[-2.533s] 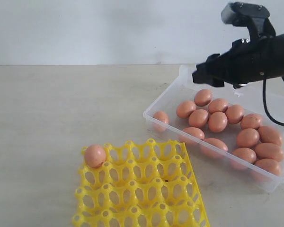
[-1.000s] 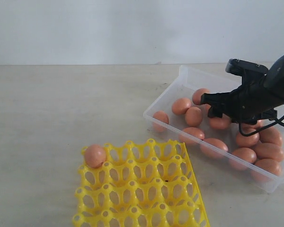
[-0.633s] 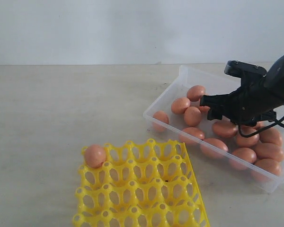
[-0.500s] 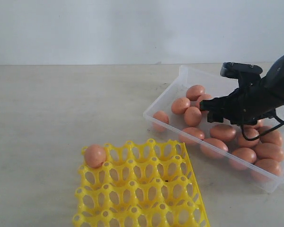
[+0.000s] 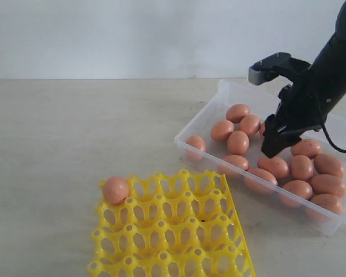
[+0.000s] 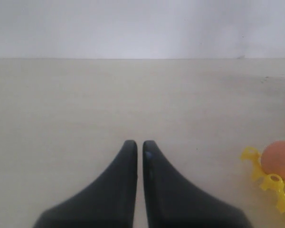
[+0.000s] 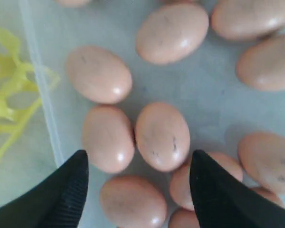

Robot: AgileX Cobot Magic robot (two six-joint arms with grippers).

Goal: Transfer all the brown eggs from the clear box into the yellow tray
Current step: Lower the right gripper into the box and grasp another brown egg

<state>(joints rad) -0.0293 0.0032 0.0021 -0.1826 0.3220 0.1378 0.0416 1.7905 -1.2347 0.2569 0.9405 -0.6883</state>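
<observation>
- The clear box (image 5: 200, 112) sat on the tabletop (image 5: 75, 133) at the right of the exterior view, set at an angle, with one corner pointing toward the yellow tray (image 5: 179, 229).
- The yellow tray lay at the lower centre of that view, near the box but not touching it.
- More than a dozen brown eggs (image 5: 238, 142) lay loose on the box floor. Most were bunched together and touching their neighbours.
- One egg (image 5: 196, 143) lay apart from the rest, in the left corner of the box.
- A single egg (image 5: 116, 190) stood in the upper left corner cup of the tray. All the other cups in view were open.
- The right gripper (image 5: 275, 144) pointed down into the middle of the box, its black arm coming in from the upper right of the frame.
- The right wrist view showed this gripper open, jaws wide apart and holding nothing, with the eggs below it. One egg (image 7: 162, 135) appeared between the two fingers (image 7: 61, 190), and another egg (image 7: 108, 137) lay touching it on one side.
- The same view showed the box wall, with part of the yellow tray visible through it.
- The left gripper (image 6: 139, 145) did not appear in the exterior view. Its own wrist view showed it closed, the two black fingertips almost meeting with nothing between them.
- The left gripper hung over bare tabletop, with the tray's corner and its single egg off to one side of it.
</observation>
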